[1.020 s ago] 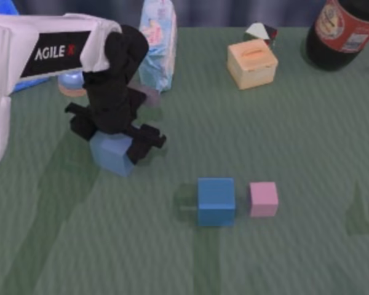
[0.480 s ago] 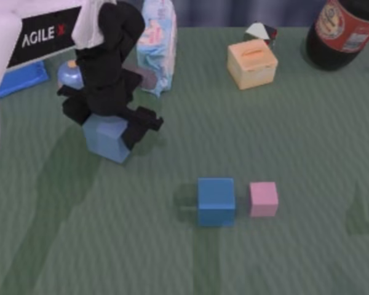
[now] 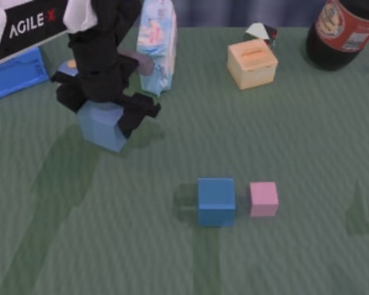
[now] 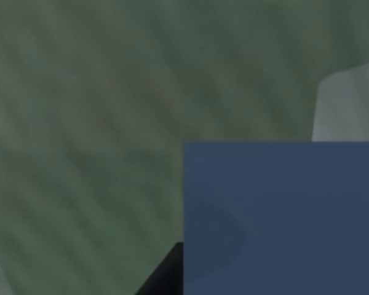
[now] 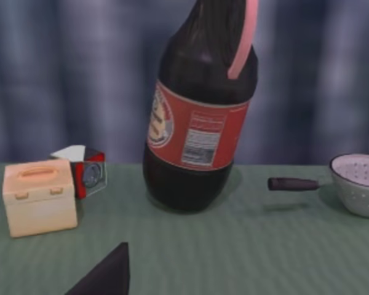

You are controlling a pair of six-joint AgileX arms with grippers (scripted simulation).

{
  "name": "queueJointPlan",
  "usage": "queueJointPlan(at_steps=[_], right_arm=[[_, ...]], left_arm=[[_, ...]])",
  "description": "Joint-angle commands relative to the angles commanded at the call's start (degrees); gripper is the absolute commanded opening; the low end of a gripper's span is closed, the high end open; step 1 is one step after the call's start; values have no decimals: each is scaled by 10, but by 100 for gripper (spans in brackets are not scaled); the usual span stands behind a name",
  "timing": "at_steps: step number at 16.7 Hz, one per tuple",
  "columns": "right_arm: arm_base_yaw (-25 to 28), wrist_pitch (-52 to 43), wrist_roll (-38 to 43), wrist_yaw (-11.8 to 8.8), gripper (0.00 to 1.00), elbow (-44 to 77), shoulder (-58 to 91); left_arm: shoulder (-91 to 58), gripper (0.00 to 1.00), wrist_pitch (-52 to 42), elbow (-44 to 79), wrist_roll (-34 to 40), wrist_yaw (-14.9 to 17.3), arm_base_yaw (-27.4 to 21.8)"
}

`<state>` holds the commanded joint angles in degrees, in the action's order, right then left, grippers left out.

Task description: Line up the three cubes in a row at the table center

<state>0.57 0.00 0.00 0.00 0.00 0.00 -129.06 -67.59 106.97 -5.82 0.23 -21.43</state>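
Two black fingers [image 3: 130, 114] of the left tool [image 3: 104, 114] are closed on the big pale blue cube [image 3: 101, 126], one on each side. The left arm [image 3: 31, 24] reaches in from the top view's upper left corner. Its white part bends into a black wrist that points down at the cube. In the left wrist view the pale blue cube [image 4: 283, 218] fills one corner up close, with green cloth behind it. The cube's shadow falls on the green counter [image 3: 295, 123] just beside it, so the cube looks lifted, but I cannot tell for sure.

The pale blue cube is the landmark for the rest. A tall blue and pink bag [image 3: 157, 43] stands near it, farther back. A flat blue thing [image 3: 12, 74] lies behind it to the left, partly under the arm. The bright blue cube [image 3: 216, 201] sits well apart from it, toward the front and right, near the counter's middle. The small pink cube [image 3: 264, 198] sits just beside the bright blue cube, on the side away from the pale one, with a thin gap between them. An orange box [image 3: 252, 63], a black and white block [image 3: 261, 32] and a dark bottle [image 3: 341, 31] stand far off at the back right.

The right tool does not show in the top view. In the right wrist view only a dark tip [image 5: 107, 273] shows, so I cannot tell if it is open or closed.
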Motion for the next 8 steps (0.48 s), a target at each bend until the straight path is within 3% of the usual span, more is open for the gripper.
queueJointPlan(at_steps=[3, 8], right_arm=[[0, 0, 0, 0, 100, 0, 0], [0, 0, 0, 0, 100, 0, 0]], left_arm=[[16, 0, 4, -19, 40, 0, -14], [77, 0, 18, -98, 193, -1, -61]])
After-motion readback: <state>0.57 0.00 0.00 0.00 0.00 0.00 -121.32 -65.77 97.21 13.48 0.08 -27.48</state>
